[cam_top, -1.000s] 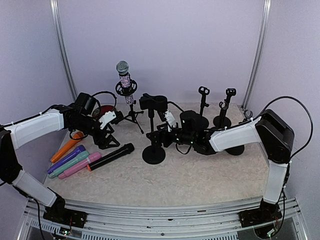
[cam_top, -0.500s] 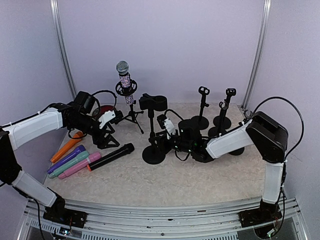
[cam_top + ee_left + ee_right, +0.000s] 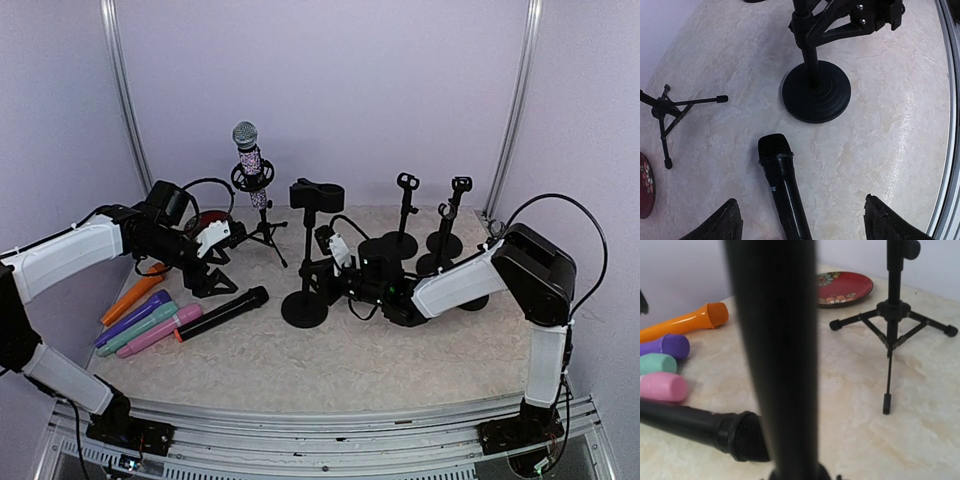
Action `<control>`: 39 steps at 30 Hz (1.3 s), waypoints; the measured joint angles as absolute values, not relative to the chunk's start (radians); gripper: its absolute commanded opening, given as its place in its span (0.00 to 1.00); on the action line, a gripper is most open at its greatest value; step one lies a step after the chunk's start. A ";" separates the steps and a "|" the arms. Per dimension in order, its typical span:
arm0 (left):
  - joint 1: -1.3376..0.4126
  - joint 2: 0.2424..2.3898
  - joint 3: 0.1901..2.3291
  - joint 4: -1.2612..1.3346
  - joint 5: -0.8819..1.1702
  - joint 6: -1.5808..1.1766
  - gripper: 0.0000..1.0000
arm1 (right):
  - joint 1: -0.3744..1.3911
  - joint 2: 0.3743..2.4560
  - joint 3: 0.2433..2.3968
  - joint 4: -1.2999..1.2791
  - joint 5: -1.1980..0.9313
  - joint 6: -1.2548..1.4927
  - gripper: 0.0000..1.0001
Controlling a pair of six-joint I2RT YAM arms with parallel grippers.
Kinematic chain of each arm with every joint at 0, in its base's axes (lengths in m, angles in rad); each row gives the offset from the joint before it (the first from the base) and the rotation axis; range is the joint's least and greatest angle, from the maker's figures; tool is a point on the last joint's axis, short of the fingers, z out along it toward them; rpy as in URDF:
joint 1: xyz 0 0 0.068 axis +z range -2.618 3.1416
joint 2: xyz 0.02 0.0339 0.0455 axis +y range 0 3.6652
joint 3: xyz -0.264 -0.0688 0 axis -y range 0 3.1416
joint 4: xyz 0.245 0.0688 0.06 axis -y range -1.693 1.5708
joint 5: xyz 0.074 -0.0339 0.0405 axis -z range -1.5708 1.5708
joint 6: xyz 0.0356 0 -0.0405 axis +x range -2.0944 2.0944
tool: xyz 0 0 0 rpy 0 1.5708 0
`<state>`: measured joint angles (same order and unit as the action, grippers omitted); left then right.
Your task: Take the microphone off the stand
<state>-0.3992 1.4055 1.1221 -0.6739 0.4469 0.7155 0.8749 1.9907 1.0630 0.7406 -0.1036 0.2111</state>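
A black microphone lies flat on the table, its head pointing at a round-based black stand. That stand's top clip holds nothing. My right gripper is shut on the stand's pole, low down; the left wrist view shows its fingers clamped against the pole. My left gripper hangs open above the black microphone's handle without touching it. At the back, a silver-headed sparkly microphone sits upright in a tripod stand.
Orange, purple, teal and pink microphones lie side by side at the left. A red plate is behind my left gripper. Four empty stands rise at the back right.
My right gripper has closed on the stand's pole, and the stand has straightened, its clip shifting slightly right. The left gripper has stayed in place, open.
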 measured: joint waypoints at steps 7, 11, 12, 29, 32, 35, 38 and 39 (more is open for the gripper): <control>-0.511 1.312 1.090 -0.626 0.366 0.882 0.74 | 0.834 1.974 1.219 0.492 -0.212 0.327 0.00; -0.606 1.298 1.081 -0.585 0.296 0.973 0.74 | 0.812 1.935 1.311 0.373 -0.303 0.403 0.00; -0.622 1.296 1.080 -0.575 0.283 0.996 0.74 | 0.809 1.921 1.327 0.350 -0.322 0.422 0.00; -0.775 1.227 0.982 -0.380 0.110 1.295 0.62 | 0.793 1.845 1.429 0.216 -0.467 0.659 0.00; -0.787 1.227 0.966 -0.355 0.089 1.313 0.54 | 0.793 1.839 1.429 0.217 -0.467 0.685 0.00; -0.792 1.227 0.947 -0.335 0.068 1.318 0.43 | 0.794 1.833 1.429 0.223 -0.469 0.700 0.00; -0.793 1.228 0.928 -0.296 0.042 1.311 0.28 | 0.796 1.827 1.429 0.235 -0.471 0.709 0.00; -0.793 1.228 0.921 -0.271 0.030 1.311 0.23 | 0.797 1.822 1.429 0.238 -0.472 0.713 0.00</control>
<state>-0.7929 1.2278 0.9211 -0.2714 0.0299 1.3109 0.7975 1.8225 1.4292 0.2379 -0.4717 0.7132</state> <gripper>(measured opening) 0.335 0.226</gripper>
